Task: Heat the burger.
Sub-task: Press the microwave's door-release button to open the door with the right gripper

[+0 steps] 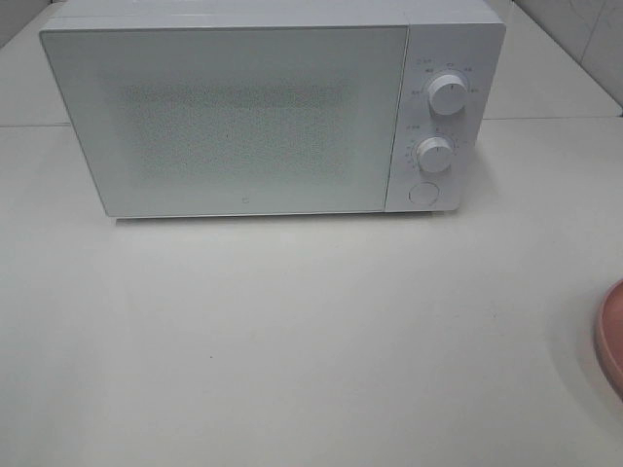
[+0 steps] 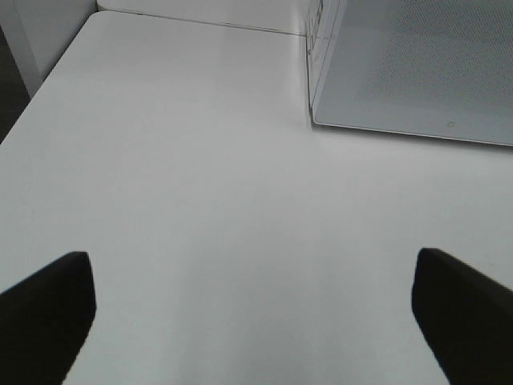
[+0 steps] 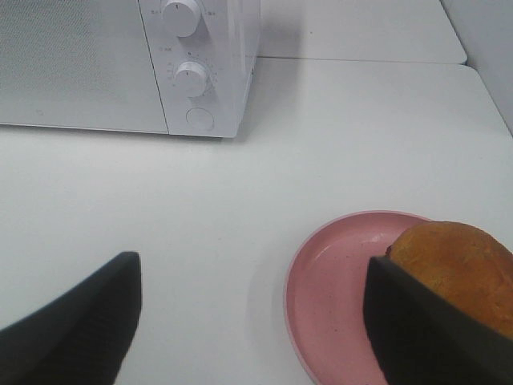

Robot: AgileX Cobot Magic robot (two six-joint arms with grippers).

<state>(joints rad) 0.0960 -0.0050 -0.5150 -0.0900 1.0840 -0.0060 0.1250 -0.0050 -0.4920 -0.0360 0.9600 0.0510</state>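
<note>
The burger (image 3: 461,269) shows only in the right wrist view: a golden-brown domed bun on a pink plate (image 3: 337,289), partly hidden behind one dark finger (image 3: 433,337). My right gripper (image 3: 248,321) is open, above the table beside the plate, holding nothing. My left gripper (image 2: 252,313) is open and empty over bare table, left of the white microwave (image 1: 243,117). The microwave door is shut. Neither gripper shows in the exterior high view, where only the plate's rim (image 1: 611,336) shows at the right edge.
The microwave has two round knobs (image 1: 448,94) and a round button (image 1: 424,193) on its right panel. It also shows in the left wrist view (image 2: 409,72) and the right wrist view (image 3: 120,64). The white table (image 1: 292,331) stretches in front of it.
</note>
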